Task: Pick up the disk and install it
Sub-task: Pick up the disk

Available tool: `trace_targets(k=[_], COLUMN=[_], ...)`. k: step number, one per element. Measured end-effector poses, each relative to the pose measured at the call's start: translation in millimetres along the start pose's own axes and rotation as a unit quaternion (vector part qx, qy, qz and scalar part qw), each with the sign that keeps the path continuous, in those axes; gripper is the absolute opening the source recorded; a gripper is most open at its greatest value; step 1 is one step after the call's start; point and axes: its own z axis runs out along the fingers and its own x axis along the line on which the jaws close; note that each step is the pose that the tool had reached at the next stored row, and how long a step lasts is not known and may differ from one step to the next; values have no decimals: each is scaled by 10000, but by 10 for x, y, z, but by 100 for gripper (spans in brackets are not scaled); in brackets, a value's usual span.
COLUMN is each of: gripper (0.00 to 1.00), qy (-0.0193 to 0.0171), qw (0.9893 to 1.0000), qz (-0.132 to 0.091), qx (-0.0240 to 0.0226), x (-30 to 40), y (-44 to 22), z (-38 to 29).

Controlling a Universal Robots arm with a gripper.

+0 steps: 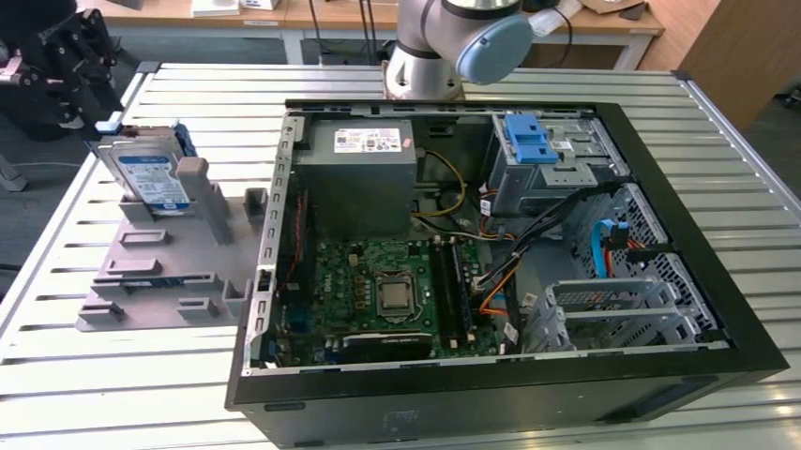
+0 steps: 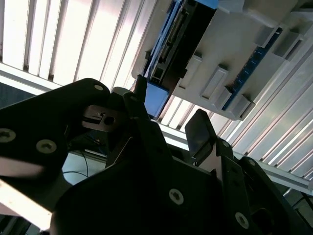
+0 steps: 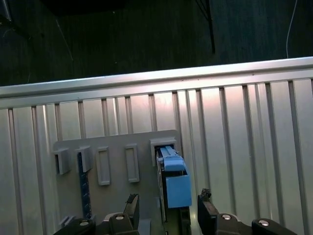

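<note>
In the exterior view: a slatted metal table (image 1: 75, 394), with an open computer case (image 1: 501, 394) lying across its middle. At the exterior view's left, just beside the case, a grey holder (image 1: 188, 272). Standing on edge in a slot at its far end, the disk (image 1: 148, 178), label toward the camera, blue-framed. Just beyond the disk's upper corner, the black gripper (image 1: 90, 103); contact or gap not to be judged from here. Behind the case, the arm's base (image 1: 419, 56). Inside the case, a blue latch on a silver drive cage (image 1: 532, 141).

In the second wrist view: the disk (image 2: 171, 46) edge-on, connector side showing, seated in the pale holder (image 2: 230, 54). In the foreground, the gripper (image 2: 171, 115), dark fingers spread. One fingertip (image 2: 139, 95) right by the disk's blue tab (image 2: 156, 98), the other off to the tab's far side. Touching or not: cannot tell.

In the first wrist view, from above: the disk (image 3: 176, 186) as a narrow blue-topped strip, upright in the holder (image 3: 117, 147). The gripper (image 3: 168, 205) released, jaws part open, one fingertip (image 3: 132, 203) to each side of the disk, a gap visible between each tip and the blue frame. No grasp on the disk yet.
</note>
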Motion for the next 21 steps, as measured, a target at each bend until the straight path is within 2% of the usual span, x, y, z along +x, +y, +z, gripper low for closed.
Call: trace_targets(k=[8, 17, 21], gripper=[59, 59, 59], qy=[0, 1, 2], qw=[10000, 10000, 10000], qz=[0, -13, -23], qx=[0, -1, -2], x=[-5, -4, -4], y=[28, 48, 48], z=[65, 186, 195])
